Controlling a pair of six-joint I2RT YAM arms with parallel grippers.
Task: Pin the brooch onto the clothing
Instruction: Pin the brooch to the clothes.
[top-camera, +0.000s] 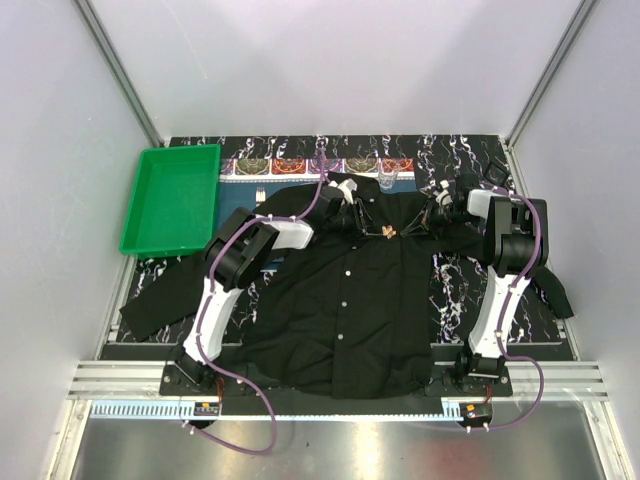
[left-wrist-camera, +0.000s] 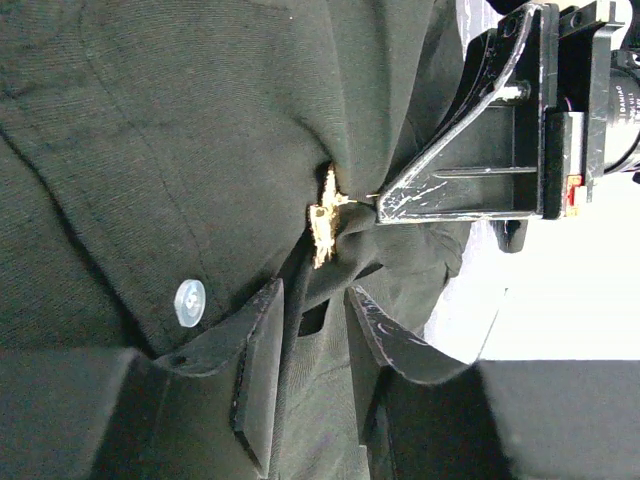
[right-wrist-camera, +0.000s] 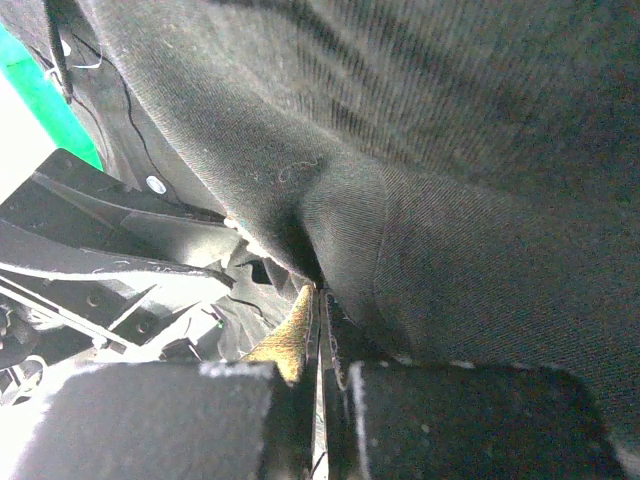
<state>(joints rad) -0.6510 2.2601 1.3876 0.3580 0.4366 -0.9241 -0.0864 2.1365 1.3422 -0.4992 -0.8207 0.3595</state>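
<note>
Clamping the brooch (left-wrist-camera: 324, 215) at its closed tips, the right gripper (left-wrist-camera: 382, 203) holds it against the clothing (left-wrist-camera: 150, 150); the left gripper (left-wrist-camera: 312, 295), opposite, is open over it, brooch just beyond its jaws.

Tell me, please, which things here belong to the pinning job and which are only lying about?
For the job: brooch, shirt.
Lying about: green tray, patterned mat, small clear cup.

brooch (top-camera: 388, 233) on black shirt (top-camera: 350, 320)
</note>
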